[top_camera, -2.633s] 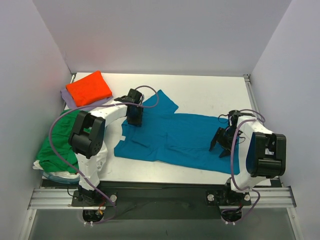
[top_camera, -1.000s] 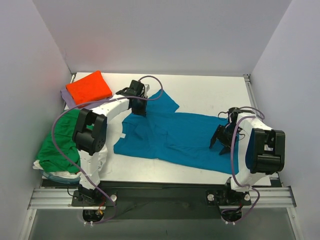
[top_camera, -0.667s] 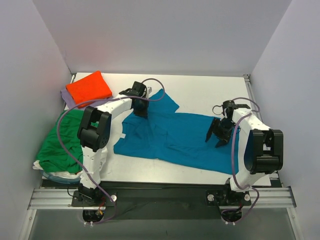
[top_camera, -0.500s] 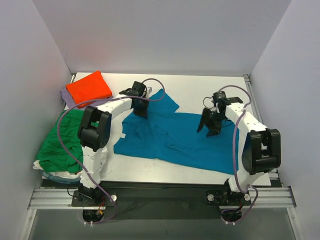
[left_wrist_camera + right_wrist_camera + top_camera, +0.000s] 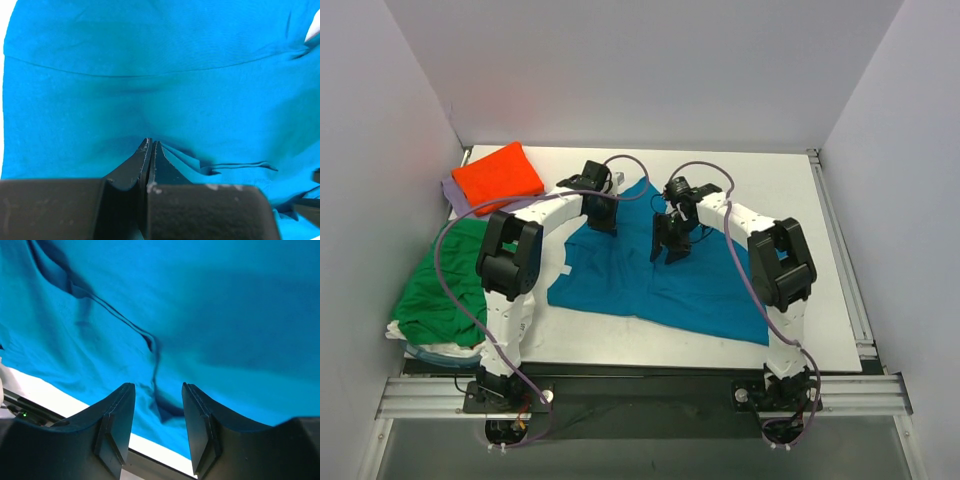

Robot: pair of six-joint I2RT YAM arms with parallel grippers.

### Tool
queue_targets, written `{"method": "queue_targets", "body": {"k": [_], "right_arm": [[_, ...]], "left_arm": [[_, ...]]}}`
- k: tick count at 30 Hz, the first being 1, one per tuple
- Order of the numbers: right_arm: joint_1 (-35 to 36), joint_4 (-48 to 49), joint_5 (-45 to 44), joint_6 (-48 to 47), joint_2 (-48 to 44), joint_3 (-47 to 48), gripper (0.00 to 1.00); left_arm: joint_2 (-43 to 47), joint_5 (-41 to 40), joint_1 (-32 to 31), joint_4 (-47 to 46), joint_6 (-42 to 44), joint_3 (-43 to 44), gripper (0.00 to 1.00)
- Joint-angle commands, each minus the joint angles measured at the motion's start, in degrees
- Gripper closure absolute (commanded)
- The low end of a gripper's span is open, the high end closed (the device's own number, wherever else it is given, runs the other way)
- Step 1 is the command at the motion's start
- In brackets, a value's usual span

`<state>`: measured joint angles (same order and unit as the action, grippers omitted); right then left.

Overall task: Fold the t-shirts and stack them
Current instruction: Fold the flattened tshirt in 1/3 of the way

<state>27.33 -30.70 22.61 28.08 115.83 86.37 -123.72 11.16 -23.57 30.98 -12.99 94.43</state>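
The teal-blue t-shirt lies spread flat across the middle of the table. At its far-left shoulder area my left gripper is down on the cloth. Its jaws are pressed together at the tip, pinching a small ridge of teal cloth, with creases running out from it. My right gripper hovers over the shirt's upper middle. It is open, and a hem fold lies below the gap with nothing between the fingers.
A folded orange t-shirt rests on a lavender one at the far-left corner. A crumpled green t-shirt lies over a white one at the left edge. White walls enclose the table. A metal rail runs along the front.
My right arm swung left from the shirt's right edge to its upper middle, and its jaws narrowed somewhat. The left gripper closed on the shoulder.
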Motion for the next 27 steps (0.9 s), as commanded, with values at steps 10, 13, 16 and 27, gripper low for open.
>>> {"method": "queue_targets", "body": {"k": [10,13,16,27], "right_arm": [[1.76,-1.03,-0.38,-0.30,6.16,7.23,0.61],[2.02,-1.03,-0.20,-0.21,7.04,7.76,0.63],[2.20,-1.12,-0.02,-0.04,7.83,8.11,0.64],[2.90,-1.29,0.68,0.22,8.36,8.64,0.87]], "left_arm": [[-0.47,1.94,0.37,-0.48,0.25,1.81,1.00],[-0.47,2.03,0.37,-0.31,0.42,1.72,1.00],[-0.47,2.03,0.46,-0.31,0.69,1.81,1.00],[-0.38,2.81,1.25,-0.31,1.39,1.28,1.00]]}}
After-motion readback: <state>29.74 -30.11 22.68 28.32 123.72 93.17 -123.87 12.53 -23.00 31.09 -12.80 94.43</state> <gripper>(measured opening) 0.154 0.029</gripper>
